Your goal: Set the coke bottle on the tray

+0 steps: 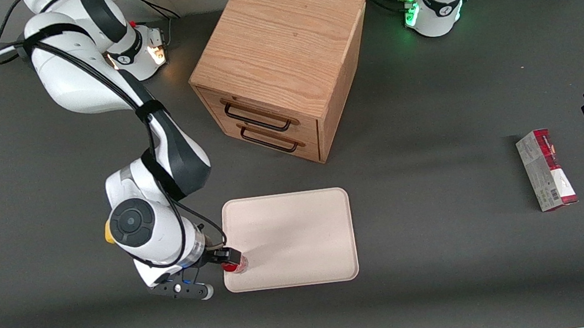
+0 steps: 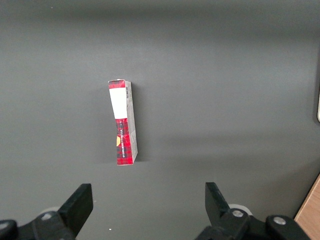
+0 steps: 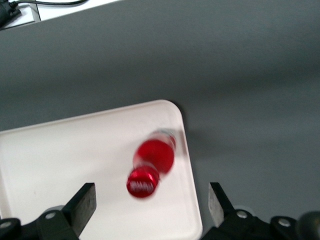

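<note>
Starting at the working arm's end of the table in the front view, the gripper hangs well above the corner of the tray that lies nearest the camera and nearest that arm. In the right wrist view its two fingers stand wide apart with the coke bottle between them, touched by neither. The bottle stands upright on the tray, cap toward the wrist camera, close to the rim at that corner but inside it; in the front view only a red patch shows beside the dark fingertips. By my judgement the placing is as good as done and the step in hand is the release and retreat. To do it well, the hand should rise straight up, keeping the fingers spread, so that neither pad brushes the slim bottle, which would tip easily and stands near the rim. Any sideways drift before the fingertips are above the cap risks knocking it off the tray. Farther along, the wooden drawer cabinet sits farther from the camera than the tray, and a red-and-grey carton lies toward the parked arm's end, well apart from the work.
</note>
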